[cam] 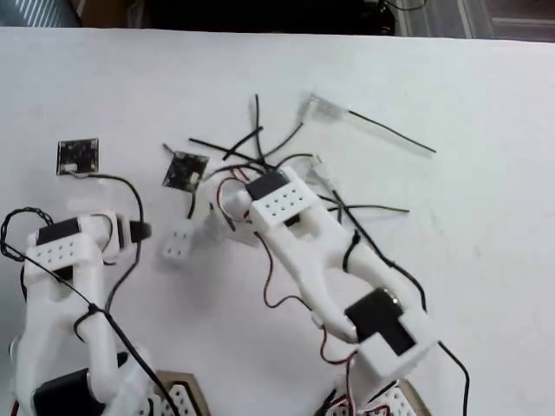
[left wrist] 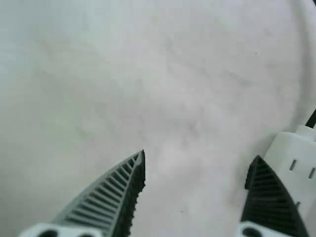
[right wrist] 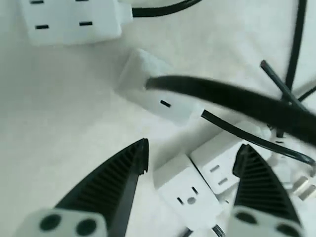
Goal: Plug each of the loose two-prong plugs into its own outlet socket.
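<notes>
At the far left of the high view, a small dark board lies flat on the white tabletop. Below it the left arm rises from the lower left corner. The left claw is spread wide over bare tabletop with nothing between its 2 ribbed fingers. A white outlet block sits just beside 1 fingertip; I cannot tell whether they touch. In the high view that block lies left of centre, slotted face up. Its long axis runs nearly up and down the frame, leaning slightly right. A 2nd dark board lies just above it.

At centre a tangle of black cables fans out, and the right arm reaches into it diagonally from the lower right. The right claw is also spread and grips nothing. Under its gap 2 white sockets lie side by side, faces up: a grounded socket with 3 holes and a slotted socket. Near them a white cube socket lies with a thick black cable crossing over it. Metal prongs show beside 1 fingertip, too blurred to tell their direction.

Right of centre in the upper part of the high view, a pale plug lies on its side. Its thin black wire trails toward the right and slightly down.
</notes>
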Action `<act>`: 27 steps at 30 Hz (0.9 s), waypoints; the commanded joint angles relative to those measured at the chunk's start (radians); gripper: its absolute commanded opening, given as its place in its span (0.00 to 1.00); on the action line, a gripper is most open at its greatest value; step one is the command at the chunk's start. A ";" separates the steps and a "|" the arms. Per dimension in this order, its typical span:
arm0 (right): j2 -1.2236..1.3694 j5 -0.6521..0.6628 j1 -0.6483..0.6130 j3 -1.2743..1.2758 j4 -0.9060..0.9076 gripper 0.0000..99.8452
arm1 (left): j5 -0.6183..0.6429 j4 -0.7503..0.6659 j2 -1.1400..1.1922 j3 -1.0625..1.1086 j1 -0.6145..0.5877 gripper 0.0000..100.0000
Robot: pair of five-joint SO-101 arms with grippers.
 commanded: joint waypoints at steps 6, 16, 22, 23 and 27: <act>0.174 0.015 -0.012 -0.149 -0.005 0.27 | 0.000 -0.015 -0.030 -0.002 -0.007 0.32; 0.341 0.015 -0.041 -0.308 -0.001 0.27 | 0.000 -0.015 -0.030 -0.002 -0.007 0.32; 0.311 0.015 -0.039 -0.308 0.005 0.14 | -0.002 -0.015 -0.030 -0.002 -0.007 0.32; 0.298 0.015 -0.039 -0.308 0.021 0.11 | -0.002 -0.015 -0.030 -0.002 -0.007 0.32; 0.226 0.014 -0.039 -0.313 0.102 0.06 | -0.002 -0.015 -0.030 -0.002 -0.007 0.32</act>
